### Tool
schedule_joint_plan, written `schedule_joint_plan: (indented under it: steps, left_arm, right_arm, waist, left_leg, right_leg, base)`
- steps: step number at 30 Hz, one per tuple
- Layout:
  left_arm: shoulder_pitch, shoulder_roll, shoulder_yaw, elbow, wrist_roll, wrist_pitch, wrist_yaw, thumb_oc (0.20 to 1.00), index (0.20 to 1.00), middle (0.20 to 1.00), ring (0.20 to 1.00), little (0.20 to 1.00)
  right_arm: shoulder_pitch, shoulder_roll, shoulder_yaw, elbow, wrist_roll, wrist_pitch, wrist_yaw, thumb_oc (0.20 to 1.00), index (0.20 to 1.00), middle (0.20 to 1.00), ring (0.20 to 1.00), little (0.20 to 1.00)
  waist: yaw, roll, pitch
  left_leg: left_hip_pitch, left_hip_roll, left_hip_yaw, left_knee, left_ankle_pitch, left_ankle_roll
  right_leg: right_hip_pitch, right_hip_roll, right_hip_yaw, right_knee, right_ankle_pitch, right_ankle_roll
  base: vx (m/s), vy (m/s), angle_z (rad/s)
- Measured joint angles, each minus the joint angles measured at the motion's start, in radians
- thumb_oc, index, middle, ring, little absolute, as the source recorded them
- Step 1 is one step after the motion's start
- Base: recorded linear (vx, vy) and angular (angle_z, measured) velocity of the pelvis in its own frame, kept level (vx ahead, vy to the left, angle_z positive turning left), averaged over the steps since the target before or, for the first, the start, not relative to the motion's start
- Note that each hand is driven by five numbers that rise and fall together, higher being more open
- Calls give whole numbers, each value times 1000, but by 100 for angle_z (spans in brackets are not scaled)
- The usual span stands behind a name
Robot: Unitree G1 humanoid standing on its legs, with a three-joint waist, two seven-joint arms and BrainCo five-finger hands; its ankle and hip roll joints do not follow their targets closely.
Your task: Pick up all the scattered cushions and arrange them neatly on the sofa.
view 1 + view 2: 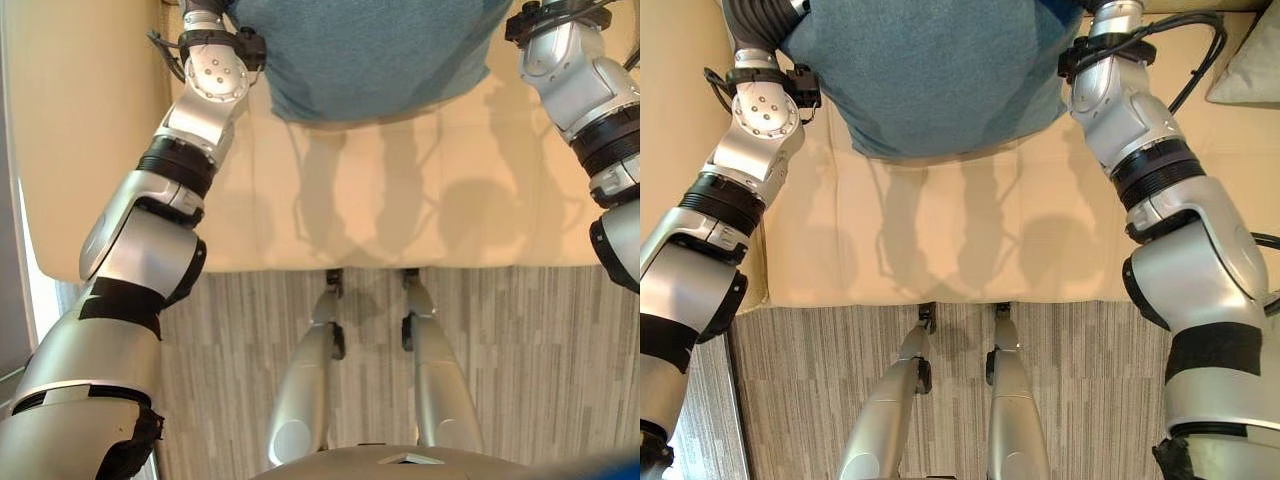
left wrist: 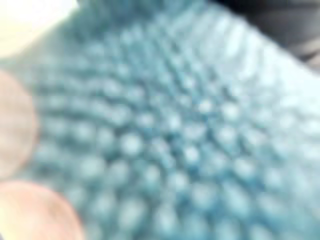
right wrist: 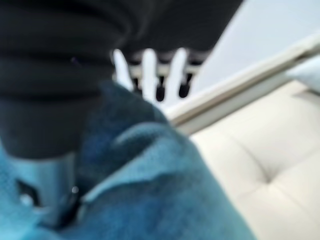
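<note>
Here the teal textured fabric cushion (image 1: 930, 75) hangs at top centre above the cream sofa seat (image 1: 940, 250). The right hand (image 3: 150, 70) presses it with straight fingers; the left hand's fingers cannot be judged. With only this squeeze, it may slip and land crooked.

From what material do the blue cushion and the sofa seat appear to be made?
The blue cushion looks like a soft woven or knitted fabric, matte; the left wrist view shows a nubby, bumpy weave. The sofa seat seems to be smooth cream leather or imitation leather, with a faint sheen and tufted dimples; which of the two cannot be told.
</note>
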Motion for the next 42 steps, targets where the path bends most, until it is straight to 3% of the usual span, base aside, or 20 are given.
schedule_joint_plan:
  steps: [8, 22, 24, 26, 28, 30, 32, 33, 36, 37, 39, 41, 42]
  left_arm:
    - [-93, 80, -10, 67, -65, 10, -44, 1000, 1000, 1000, 1000, 1000]
    - [-95, 317, 1, 114, -187, 4, -101, 1000, 1000, 1000, 1000, 1000]
    - [-48, 332, 86, 32, -215, -19, -101, 1000, 1000, 1000, 1000, 1000]
    - [-14, 349, 90, -11, -220, -34, -101, 1000, 1000, 1000, 1000, 1000]
    - [154, 356, 206, -227, -214, -62, -101, 1000, 1000, 1000, 1000, 1000]
    - [283, 342, 225, -303, -198, -72, -101, 1000, 1000, 1000, 1000, 1000]
    - [384, 338, 238, -368, -172, -74, -102, 1000, 1000, 1000, 1000, 1000]
    - [509, 331, 307, -481, -147, -73, -114, 1000, 1000, 1000, 1000, 1000]
    - [722, 273, 431, -618, -93, -81, -133, 1000, 1000, 1000, 1000, 1000]
    - [927, 194, 523, -721, -56, -81, -149, 1000, 1000, 1000, 1000, 1000]
    - [1064, 136, 526, -729, -50, -66, -173, 1000, 1000, 1000, 1000, 1000]
    - [1240, 25, 561, -720, -11, -47, -197, 1000, 1000, 1000, 1000, 1000]
    - [1286, 14, 535, -712, 13, -29, -210, 1000, 1000, 1000, 1000, 1000]
  right_arm:
    - [-86, -31, 76, 83, 80, -22, 60, 1000, 1000, 1000, 1000, 1000]
    - [-126, -198, 139, 95, 156, -45, 96, 1000, 1000, 1000, 1000, 1000]
    - [-106, -258, 122, 24, 169, -46, 97, 1000, 1000, 1000, 1000, 1000]
    - [-99, -292, 113, -16, 172, -48, 97, 1000, 1000, 1000, 1000, 1000]
    - [13, -403, 30, -200, 168, -58, 98, 1000, 1000, 1000, 1000, 1000]
    - [148, -446, -63, -283, 152, -67, 100, 1000, 1000, 1000, 1000, 1000]
    - [265, -456, -150, -324, 147, -69, 99, 1000, 1000, 1000, 1000, 1000]
    - [421, -463, -297, -394, 118, -78, 103, 1000, 1000, 1000, 1000, 1000]
    - [710, -461, -518, -484, 90, -87, 117, 1000, 1000, 1000, 1000, 1000]
    - [968, -414, -704, -562, 64, -97, 132, 1000, 1000, 1000, 1000, 1000]
    - [1150, -364, -782, -565, 49, -94, 147, 1000, 1000, 1000, 1000, 1000]
    - [1338, -226, -872, -590, 34, -96, 177, 1000, 1000, 1000, 1000, 1000]
    - [1381, -197, -868, -576, 29, -96, 193, 1000, 1000, 1000, 1000, 1000]
  waist:
    - [-3, 0, 0]
    - [13, 0, 0]
    - [23, 0, 0]
    - [21, 0, 0]
    - [26, 0, 0]
    - [19, -1, 0]
    - [13, -1, 0]
    - [11, -1, 0]
    - [16, -2, 0]
    - [19, -3, -1]
    - [20, -7, -10]
    - [19, -23, -35]
    - [21, -30, -51]
  left_leg:
    - [-20, 1, -3, 5, 4, -1]
    - [-44, -1, -24, 5, 10, -4]
    - [-43, -1, -25, 6, 11, -3]
    - [-43, -1, -26, 7, 11, -3]
    - [-26, -2, -28, 5, 11, -3]
    - [15, -1, -35, -1, 11, -3]
    - [49, -2, -50, -6, 9, -4]
    - [74, 0, -55, -15, 9, -5]
    - [122, 1, -60, -19, -2, -12]
    - [176, 1, -66, -26, -9, -11]
    - [220, 3, -80, -37, -24, -12]
    - [280, 5, -84, -48, -35, -14]
    - [290, 5, -85, -51, -38, -12]
  right_leg:
    - [-19, 0, -3, 9, 1, -1]
    - [-35, -5, -25, 16, -3, 1]
    - [-35, -5, -26, 17, -3, 1]
    - [-34, -5, -27, 18, -3, 1]
    - [-17, -5, -31, 24, -10, 2]
    - [27, -4, -43, 23, -19, 3]
    - [63, -8, -56, 24, -31, 4]
    - [88, -5, -68, 26, -39, 4]
    - [136, -6, -76, 29, -58, 7]
    - [191, -6, -83, 28, -67, 5]
    - [237, -9, -92, 24, -87, 11]
    - [304, -8, -102, 6, -91, 4]
    - [316, -7, -104, -1, -94, 7]
  base:
    - [0, 0, 0]
    - [-6, -6, 3]
    - [0, 0, 0]
    - [0, 0, 0]
    - [18, -43, 5]
    - [8, -40, 11]
    - [33, -41, 16]
    - [55, -49, 17]
    - [80, -50, 10]
    - [111, -37, 10]
    - [98, -17, 10]
    - [102, -13, 8]
    - [123, -11, 9]
